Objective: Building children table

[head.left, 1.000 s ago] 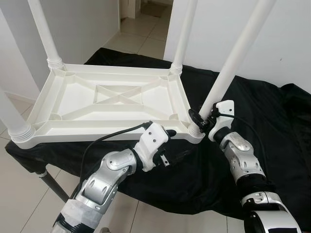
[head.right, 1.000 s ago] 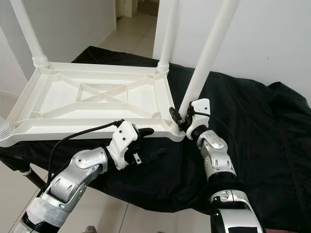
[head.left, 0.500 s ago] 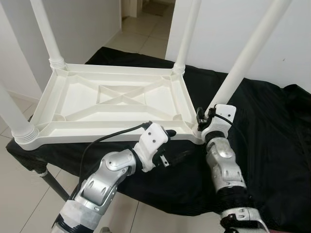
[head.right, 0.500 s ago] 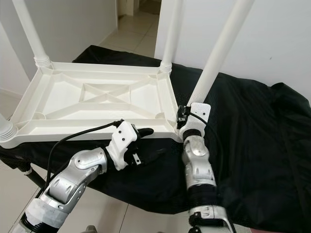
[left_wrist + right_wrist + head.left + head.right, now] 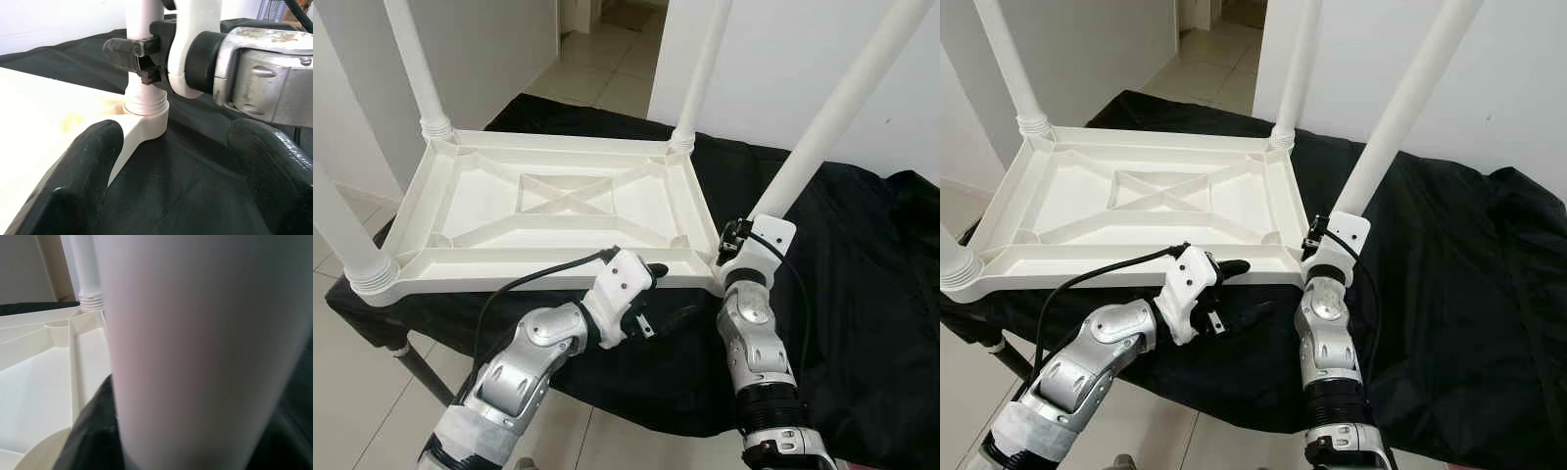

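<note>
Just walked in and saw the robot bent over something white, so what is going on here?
A white plastic children's table lies upside down on a black cloth, its legs pointing up. The right gripper is closed around the base of the near right leg, where the leg meets its corner socket. The left gripper hovers open beside the table's near edge, holding nothing. All four legs appear to be seated in their corners.
</note>
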{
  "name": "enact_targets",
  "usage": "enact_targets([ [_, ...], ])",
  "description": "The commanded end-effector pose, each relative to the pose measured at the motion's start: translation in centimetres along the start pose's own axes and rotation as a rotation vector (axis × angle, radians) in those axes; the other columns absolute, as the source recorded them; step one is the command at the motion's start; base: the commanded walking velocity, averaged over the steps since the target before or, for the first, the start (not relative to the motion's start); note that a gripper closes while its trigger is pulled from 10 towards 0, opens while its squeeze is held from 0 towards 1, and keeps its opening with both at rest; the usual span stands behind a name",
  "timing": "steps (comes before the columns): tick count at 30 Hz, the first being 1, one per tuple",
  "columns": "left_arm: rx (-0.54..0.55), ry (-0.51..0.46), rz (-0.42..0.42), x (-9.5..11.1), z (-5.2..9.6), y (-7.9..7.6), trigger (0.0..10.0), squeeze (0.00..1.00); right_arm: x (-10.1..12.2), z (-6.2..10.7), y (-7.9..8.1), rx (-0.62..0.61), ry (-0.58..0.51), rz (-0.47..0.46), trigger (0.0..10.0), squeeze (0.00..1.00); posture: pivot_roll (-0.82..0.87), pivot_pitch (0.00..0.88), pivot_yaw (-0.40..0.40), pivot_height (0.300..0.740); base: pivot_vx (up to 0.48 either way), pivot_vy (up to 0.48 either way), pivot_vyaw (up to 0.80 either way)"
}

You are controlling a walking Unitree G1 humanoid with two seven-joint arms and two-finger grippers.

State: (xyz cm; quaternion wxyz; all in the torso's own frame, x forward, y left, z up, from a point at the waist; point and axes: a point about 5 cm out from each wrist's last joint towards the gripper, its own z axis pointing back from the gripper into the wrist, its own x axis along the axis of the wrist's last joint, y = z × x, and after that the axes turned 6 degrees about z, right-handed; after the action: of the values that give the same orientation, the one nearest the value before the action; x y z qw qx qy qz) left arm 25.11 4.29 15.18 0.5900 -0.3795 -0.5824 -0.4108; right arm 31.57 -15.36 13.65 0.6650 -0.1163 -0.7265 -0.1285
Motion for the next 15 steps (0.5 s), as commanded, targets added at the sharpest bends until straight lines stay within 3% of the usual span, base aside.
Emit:
enact_targets([
  [1, 0.002, 0.001, -0.003, 0.04, -0.19, -0.2, 10.0, 0.0, -0.26, 0.04, -1.06, -0.036, 0.005, -0.003, 10.0, 1.0, 0.0, 0.0, -0.106, 0.74, 0.0, 0.0, 0.0],
  [7, 0.002, -0.001, -0.001, 0.01, -0.21, -0.3, 10.0, 0.0, 0.23, 0.22, -0.6, 0.042, -0.048, -0.031, 10.0, 1.0, 0.0, 0.0, -0.108, 0.74, 0.0, 0.0, 0.0],
  [10, 0.0, -0.002, 0.0, -0.01, -0.23, -0.42, 10.0, 0.0, -0.05, 0.58, -0.47, 0.174, -0.084, -0.045, 10.0, 1.0, 0.0, 0.0, -0.111, 0.74, 0.0, 0.0, 0.0],
  [14, -0.002, -0.001, 0.001, -0.05, -0.21, -0.5, 10.0, 0.0, -0.16, 0.8, -0.91, 0.246, -0.115, -0.019, 10.0, 1.0, 0.0, 0.0, -0.11, 0.74, 0.0, 0.0, 0.0],
  [15, -0.002, -0.001, 0.001, -0.05, -0.22, -0.51, 10.0, 0.0, -0.3, 0.84, -1.2, 0.279, -0.112, -0.016, 10.0, 0.15, 0.0, 0.0, -0.109, 0.74, 0.0, 0.0, 0.0],
])
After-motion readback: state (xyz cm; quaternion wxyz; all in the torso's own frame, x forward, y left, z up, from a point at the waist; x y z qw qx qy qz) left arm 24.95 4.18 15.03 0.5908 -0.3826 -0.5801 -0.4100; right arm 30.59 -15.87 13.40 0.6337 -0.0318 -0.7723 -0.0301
